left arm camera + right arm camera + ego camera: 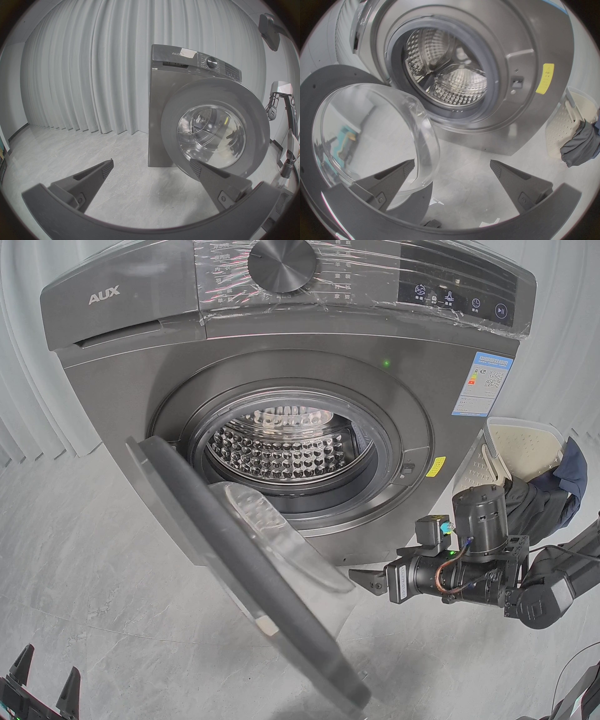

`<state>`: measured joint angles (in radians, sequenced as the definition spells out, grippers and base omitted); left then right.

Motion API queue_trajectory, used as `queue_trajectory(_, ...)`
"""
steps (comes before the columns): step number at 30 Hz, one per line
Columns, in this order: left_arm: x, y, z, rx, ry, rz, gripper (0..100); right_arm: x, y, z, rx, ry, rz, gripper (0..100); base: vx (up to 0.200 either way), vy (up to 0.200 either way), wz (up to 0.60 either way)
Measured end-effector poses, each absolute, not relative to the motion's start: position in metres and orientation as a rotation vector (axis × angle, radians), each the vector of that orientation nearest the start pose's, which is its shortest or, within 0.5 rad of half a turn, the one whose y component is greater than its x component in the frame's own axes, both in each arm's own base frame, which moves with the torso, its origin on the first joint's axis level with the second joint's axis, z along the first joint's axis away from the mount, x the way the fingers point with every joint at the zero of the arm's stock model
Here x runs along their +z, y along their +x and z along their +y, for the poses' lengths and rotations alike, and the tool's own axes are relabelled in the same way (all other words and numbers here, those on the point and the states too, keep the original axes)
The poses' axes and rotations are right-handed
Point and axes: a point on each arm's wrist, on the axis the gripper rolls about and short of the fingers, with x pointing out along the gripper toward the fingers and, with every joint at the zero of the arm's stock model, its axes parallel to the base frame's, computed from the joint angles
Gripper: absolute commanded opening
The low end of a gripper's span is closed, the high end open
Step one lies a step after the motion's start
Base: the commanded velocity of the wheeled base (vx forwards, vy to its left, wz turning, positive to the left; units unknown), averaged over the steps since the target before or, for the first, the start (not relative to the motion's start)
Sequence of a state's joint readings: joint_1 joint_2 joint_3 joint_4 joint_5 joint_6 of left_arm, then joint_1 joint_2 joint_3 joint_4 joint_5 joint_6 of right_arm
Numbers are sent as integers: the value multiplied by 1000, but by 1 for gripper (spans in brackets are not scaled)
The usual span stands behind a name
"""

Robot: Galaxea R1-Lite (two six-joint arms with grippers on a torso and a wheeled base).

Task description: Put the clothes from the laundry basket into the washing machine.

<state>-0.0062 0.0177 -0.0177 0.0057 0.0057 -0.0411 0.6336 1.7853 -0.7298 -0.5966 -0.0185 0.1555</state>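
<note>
The grey washing machine (281,371) stands ahead with its round door (250,571) swung wide open toward me and the steel drum (281,446) bare inside. A cream laundry basket (525,449) leans at the machine's right side, dark grey and navy clothes (544,499) hanging over its rim. My right gripper (369,580) hovers low in front of the machine's lower right, between the door and the basket, open with nothing between its fingers. My left gripper (44,674) sits at the bottom left, far from the machine, open and holding nothing. In the right wrist view, the basket (572,122) and clothes (579,145) lie off to the side.
The open door (362,140) juts out over the grey tiled floor (81,565) and narrows the way to the drum. White curtains (87,78) line the wall behind. Bare floor lies to the left of the machine.
</note>
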Motion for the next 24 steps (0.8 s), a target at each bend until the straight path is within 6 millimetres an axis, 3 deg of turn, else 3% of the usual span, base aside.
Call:
queue_trajectory(7,80,-23,0,0,-41,6,100,131,234,192,611,-6,496,100,0,0,0)
queue_trajectory(16,80,-23,0,-1,-40,6,100,132,241,196,596,29,493,100,-200,0,0)
queue_trajectory(24,80,-23,0,0,-39,7,100,122,248,206,604,22,517,100,0,0,0)
